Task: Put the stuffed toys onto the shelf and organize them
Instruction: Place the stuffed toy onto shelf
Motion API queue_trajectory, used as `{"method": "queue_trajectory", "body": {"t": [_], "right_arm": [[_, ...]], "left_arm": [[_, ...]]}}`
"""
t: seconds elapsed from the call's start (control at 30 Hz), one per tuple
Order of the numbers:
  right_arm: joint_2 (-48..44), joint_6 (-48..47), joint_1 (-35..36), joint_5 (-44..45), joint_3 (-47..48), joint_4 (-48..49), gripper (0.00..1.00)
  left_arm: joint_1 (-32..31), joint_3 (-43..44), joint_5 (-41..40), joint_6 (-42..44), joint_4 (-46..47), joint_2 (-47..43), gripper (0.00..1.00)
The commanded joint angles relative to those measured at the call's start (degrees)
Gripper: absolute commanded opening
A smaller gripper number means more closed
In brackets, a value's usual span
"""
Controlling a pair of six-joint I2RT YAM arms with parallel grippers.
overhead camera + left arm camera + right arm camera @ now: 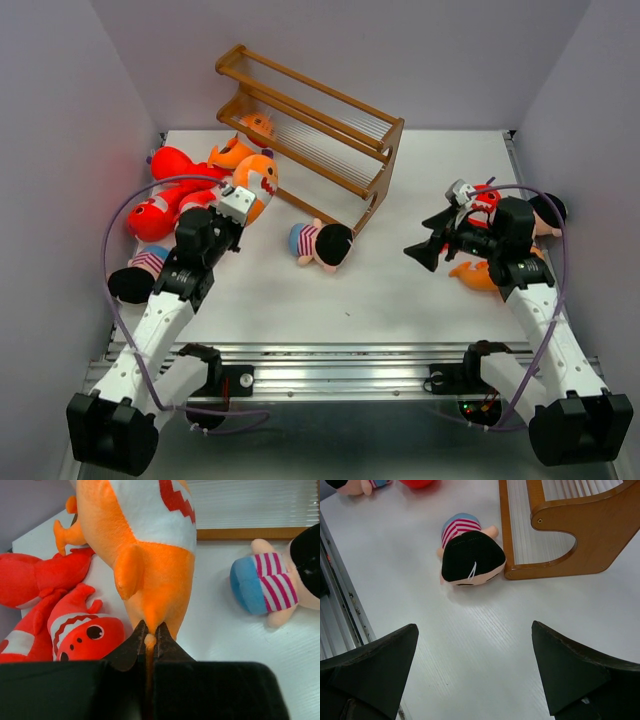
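My left gripper [247, 203] [149, 632] is shut on the tail end of an orange shark [257, 178] [145, 545] and holds it in front of the brown wooden shelf [315, 120], near its left end. A striped-shirt doll [322, 243] [469, 560] lies on the table by the shelf's near right foot [560, 550]; it also shows in the left wrist view [270, 582]. My right gripper [428, 240] [475, 627] is open and empty, well above the table, to the right of that doll. The shelf's lower tier holds an orange toy.
Red sharks [165, 195] [82, 632] and a second doll [135, 275] lie at the left wall. An orange toy [257, 126] sits on the shelf's lower tier, at the left end. A red toy [486, 203], an orange toy [475, 275] and a black-haired doll [550, 212] lie under my right arm.
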Motion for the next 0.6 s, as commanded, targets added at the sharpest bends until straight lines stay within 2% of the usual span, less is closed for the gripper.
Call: {"method": "queue_trajectory", "body": {"t": [0.0,0.33,0.57], "right_arm": [[-1.7,-1.18,-0.41,1.01,-0.31,2.51,1.0],[-2.84,-1.0,-0.41,1.01,-0.22,2.51,1.0],[-3.28,-1.0,-0.41,1.36,-0.22,2.42,1.0]], "left_arm": [[2.7,1.61,7.0,0.79,6.6,3.98,0.0],[7.7,5.74,7.62,-1.15,9.85,16.3,0.0],[8.23,13.74,7.45,-0.36,10.2,26.4,0.0]]}}
